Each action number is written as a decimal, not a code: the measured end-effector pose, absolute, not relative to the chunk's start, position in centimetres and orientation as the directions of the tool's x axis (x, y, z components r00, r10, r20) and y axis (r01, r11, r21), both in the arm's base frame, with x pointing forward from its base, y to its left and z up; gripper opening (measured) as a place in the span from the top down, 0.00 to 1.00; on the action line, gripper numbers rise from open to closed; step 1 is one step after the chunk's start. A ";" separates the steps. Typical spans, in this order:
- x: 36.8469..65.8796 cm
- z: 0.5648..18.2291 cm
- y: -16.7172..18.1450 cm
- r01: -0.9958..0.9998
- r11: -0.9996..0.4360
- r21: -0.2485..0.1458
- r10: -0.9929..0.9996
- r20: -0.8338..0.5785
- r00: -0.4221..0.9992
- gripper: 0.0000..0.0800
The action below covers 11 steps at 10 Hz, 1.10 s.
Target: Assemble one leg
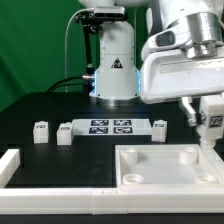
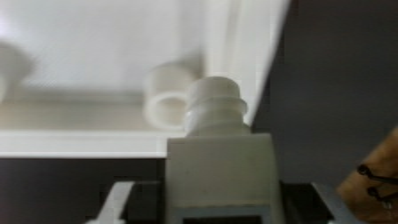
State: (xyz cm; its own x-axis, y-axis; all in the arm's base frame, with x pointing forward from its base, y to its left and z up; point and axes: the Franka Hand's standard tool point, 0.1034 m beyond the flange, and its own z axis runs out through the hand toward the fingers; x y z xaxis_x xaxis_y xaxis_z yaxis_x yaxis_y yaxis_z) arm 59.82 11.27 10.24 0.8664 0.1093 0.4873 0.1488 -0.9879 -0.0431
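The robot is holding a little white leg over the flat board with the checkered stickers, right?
Not quite. The gripper holds the leg over the big white panel, near a corner socket, not over the marker board. The wrist view shows it best.

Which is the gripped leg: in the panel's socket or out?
Out. In the wrist view the leg, held by the gripper, shows its whole stepped tip bare beside the socket, not inside it.

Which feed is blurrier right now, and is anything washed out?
Wrist view: soft all over, with the leg nearly merging into the white panel behind it. Exterior view: sharper on the table, and the marker board tags read clearly, but the arm close to the camera is bright and blurred.
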 end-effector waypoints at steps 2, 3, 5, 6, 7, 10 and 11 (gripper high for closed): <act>62.5 9.4 10.3 0.140 -0.990 -0.033 0.105 0.504 0.857 0.64; 63.3 9.0 10.3 0.138 -0.990 -0.035 0.101 0.508 0.855 0.64; 63.2 8.3 10.7 0.136 -0.990 -0.041 0.097 0.501 0.860 0.64; 62.6 8.0 11.1 0.141 -0.989 -0.041 0.103 0.497 0.862 0.64; 62.2 7.8 11.4 0.146 -0.988 -0.040 0.107 0.501 0.859 0.64; 61.8 7.1 11.3 0.147 -0.988 -0.036 0.110 0.501 0.858 0.64; 61.8 7.0 11.4 0.148 -0.988 -0.034 0.110 0.512 0.852 0.64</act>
